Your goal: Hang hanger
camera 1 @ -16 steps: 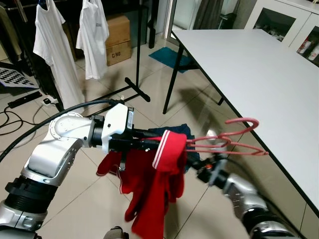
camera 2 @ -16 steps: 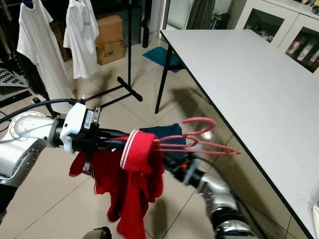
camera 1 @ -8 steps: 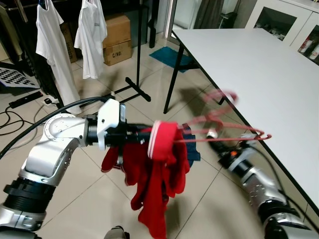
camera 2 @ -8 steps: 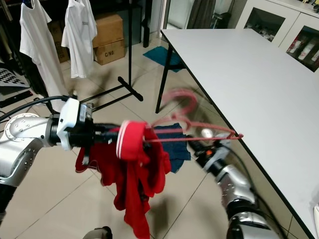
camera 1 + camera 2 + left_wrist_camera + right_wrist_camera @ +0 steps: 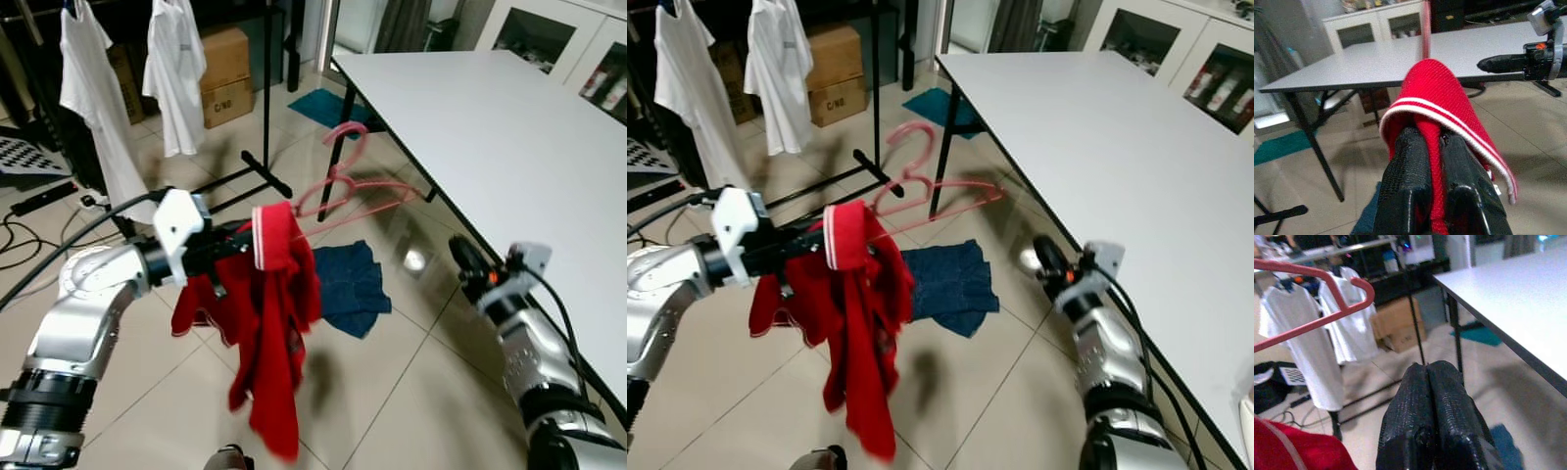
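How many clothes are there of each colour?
Red: 1, the red garment on the pink hanger, clamped in the left gripper
White: 2, white shirt and second white shirt
Blue: 1, blue cloth on the floor
Total: 4

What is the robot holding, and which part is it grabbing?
The left gripper is pinching the red shirt by its striped collar, with the pink hanger inside it. The right gripper is shut and holds nothing.
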`<state>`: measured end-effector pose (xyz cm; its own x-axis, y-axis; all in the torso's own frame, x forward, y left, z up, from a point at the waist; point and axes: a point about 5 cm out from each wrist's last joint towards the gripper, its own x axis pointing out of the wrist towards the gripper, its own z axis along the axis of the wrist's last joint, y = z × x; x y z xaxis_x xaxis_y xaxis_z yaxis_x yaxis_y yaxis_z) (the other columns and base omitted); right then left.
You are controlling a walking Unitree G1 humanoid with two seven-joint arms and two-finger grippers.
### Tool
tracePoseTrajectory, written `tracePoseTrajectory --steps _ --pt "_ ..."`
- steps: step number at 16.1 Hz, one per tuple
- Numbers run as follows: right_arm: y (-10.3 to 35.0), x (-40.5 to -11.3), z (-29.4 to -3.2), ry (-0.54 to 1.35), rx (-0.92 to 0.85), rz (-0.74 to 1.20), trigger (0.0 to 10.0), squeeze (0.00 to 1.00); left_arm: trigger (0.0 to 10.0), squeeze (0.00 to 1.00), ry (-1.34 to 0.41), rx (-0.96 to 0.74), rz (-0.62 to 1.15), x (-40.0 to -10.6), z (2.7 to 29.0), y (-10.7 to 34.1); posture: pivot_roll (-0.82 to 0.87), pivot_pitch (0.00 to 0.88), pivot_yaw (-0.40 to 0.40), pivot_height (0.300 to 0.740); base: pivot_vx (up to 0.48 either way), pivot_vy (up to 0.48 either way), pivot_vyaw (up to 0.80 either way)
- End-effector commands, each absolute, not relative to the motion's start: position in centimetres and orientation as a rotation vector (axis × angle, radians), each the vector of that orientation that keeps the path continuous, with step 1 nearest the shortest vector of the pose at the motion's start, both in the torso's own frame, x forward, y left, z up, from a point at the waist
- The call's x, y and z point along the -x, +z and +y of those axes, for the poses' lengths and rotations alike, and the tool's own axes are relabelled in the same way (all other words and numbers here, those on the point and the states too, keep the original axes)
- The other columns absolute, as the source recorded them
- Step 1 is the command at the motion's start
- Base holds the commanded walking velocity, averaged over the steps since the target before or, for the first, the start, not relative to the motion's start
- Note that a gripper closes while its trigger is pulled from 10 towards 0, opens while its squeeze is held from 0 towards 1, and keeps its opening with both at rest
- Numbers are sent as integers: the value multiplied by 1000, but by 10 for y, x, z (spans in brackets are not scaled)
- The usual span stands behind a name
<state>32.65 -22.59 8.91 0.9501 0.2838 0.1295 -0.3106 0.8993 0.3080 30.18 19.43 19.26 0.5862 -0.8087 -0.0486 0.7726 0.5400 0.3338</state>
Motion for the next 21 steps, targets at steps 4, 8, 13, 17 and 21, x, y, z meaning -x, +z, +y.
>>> tracePoseTrajectory --steps 4,8,13,17,21 --pt "79 -326 -210 403 -284 9 5098 0 10000 0 -1014 -371 -184 -296 187 207 172 103 -74 740 0 0 0" --pt "62 -315 -220 351 -241 95 10000 0 10000 0 -1002 -346 -225 -298 190 217 168 103 -65 740 0 0 0" --pt "24 -286 -196 559 -147 285 10000 1000 10000 0 -1216 -176 -148 -275 163 195 164 107 -63 740 0 0 0" --pt "14 -278 -187 641 -35 342 10000 0 10000 0 -1334 -217 -41 -264 167 183 176 115 -69 740 0 0 0" --pt "-1 -262 -187 741 39 441 10000 0 10000 0 -1354 -384 -14 -274 184 198 185 117 -66 740 0 0 0"
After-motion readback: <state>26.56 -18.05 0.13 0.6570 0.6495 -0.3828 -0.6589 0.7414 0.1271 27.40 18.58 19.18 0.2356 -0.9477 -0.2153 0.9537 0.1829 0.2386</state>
